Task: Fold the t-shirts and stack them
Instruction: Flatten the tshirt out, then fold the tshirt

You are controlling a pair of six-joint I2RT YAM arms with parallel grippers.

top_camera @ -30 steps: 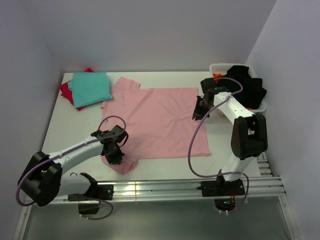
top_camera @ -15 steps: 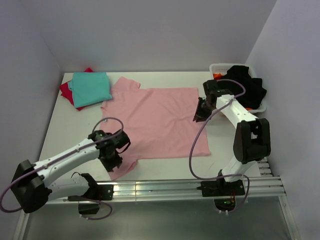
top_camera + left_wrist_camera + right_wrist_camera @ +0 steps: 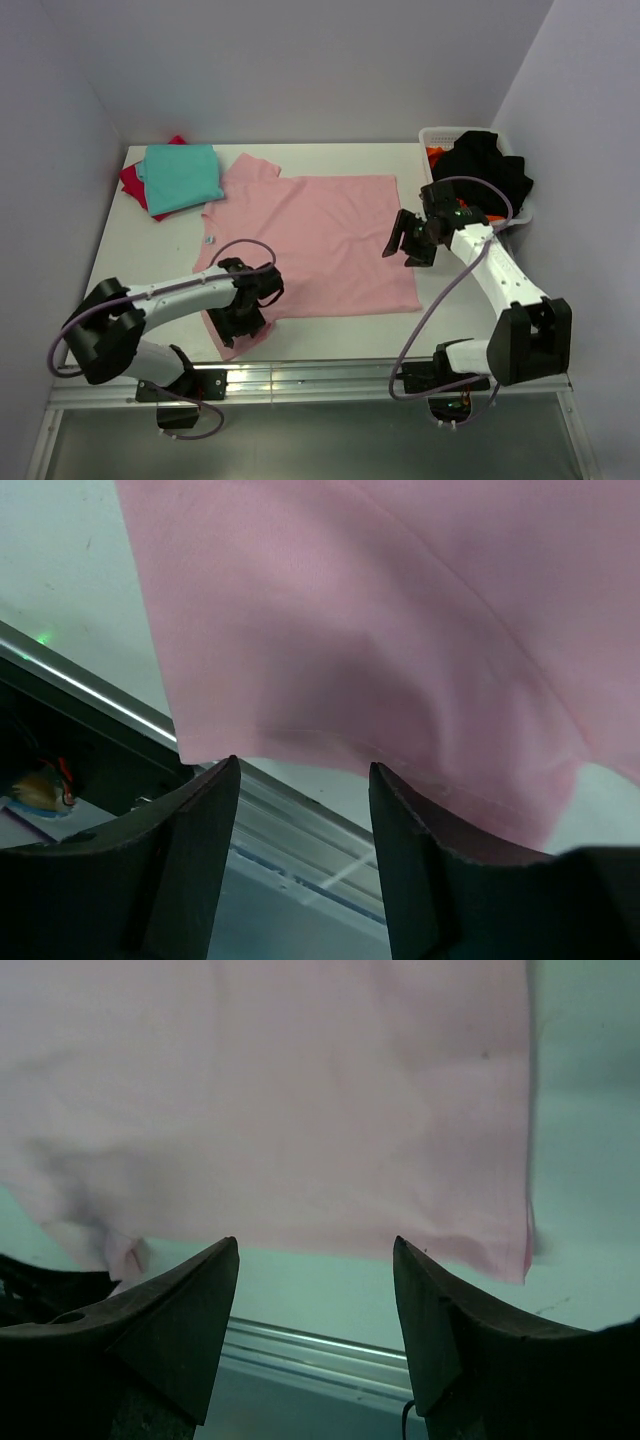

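Note:
The light pink t-shirt (image 3: 320, 240) lies spread flat in the middle of the table. My left gripper (image 3: 243, 318) hovers over its near-left sleeve. In the left wrist view that gripper (image 3: 305, 772) is open, nothing sits between its fingers, and the pink sleeve (image 3: 380, 630) lies just beyond the tips. My right gripper (image 3: 407, 240) stands at the shirt's right edge. It is open and empty (image 3: 315, 1245), with the pink cloth (image 3: 280, 1090) ahead of it. A folded teal t-shirt (image 3: 182, 176) rests on a red one (image 3: 130, 182) at the back left.
A white basket (image 3: 437, 135) at the back right holds dark clothes (image 3: 490, 170) and something orange. A small white tag (image 3: 210, 239) lies on the pink shirt near its left edge. The metal rail (image 3: 330, 375) runs along the table's near edge.
Both grippers have opened and let go of the pink shirt. The left one shifted slightly toward the near side over the sleeve. The right one drew back toward the near side.

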